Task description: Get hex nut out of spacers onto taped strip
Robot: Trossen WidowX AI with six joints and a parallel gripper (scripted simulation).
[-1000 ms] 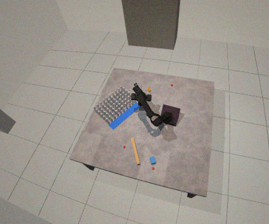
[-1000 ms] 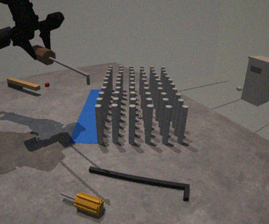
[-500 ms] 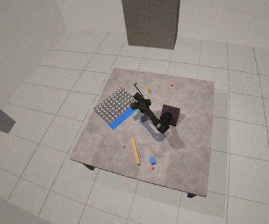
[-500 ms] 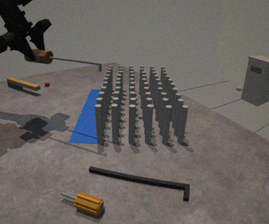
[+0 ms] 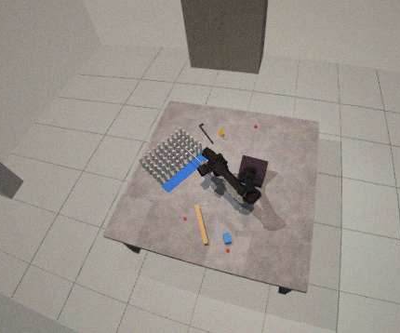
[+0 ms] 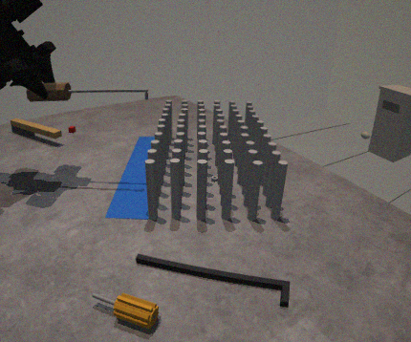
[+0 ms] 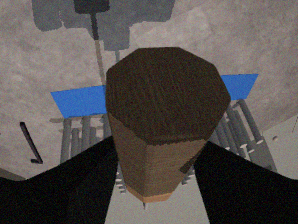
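Observation:
My gripper [image 5: 203, 163] [image 6: 47, 90] [image 7: 156, 145] is shut on the wooden handle of a hook tool [image 5: 193, 155] [image 6: 107, 91]. The tool is in the air, its thin rod roughly level, reaching over the near part of the spacer field in the top view. Its short bent tip points down, above the spacer tops in the exterior view. The metal spacers [image 6: 202, 191] [image 7: 65, 140] stand upright in rows. The nut [image 6: 214, 179] shows as a small ring between spacers, deep in the field. The blue taped strip [image 5: 176, 179] [image 6: 130, 196] [image 7: 82, 102] lies along the field's front.
A black angled tool [image 5: 206, 133] [image 6: 212, 274] [image 7: 31, 142] and a yellow-handled screwdriver [image 5: 221, 133] [image 6: 136, 311] lie beside the field. A wooden bar [image 5: 202, 225] [image 6: 35, 128], a blue block [image 5: 227, 238] and small red cubes [image 5: 184, 219] [image 6: 72, 129] lie elsewhere on the table.

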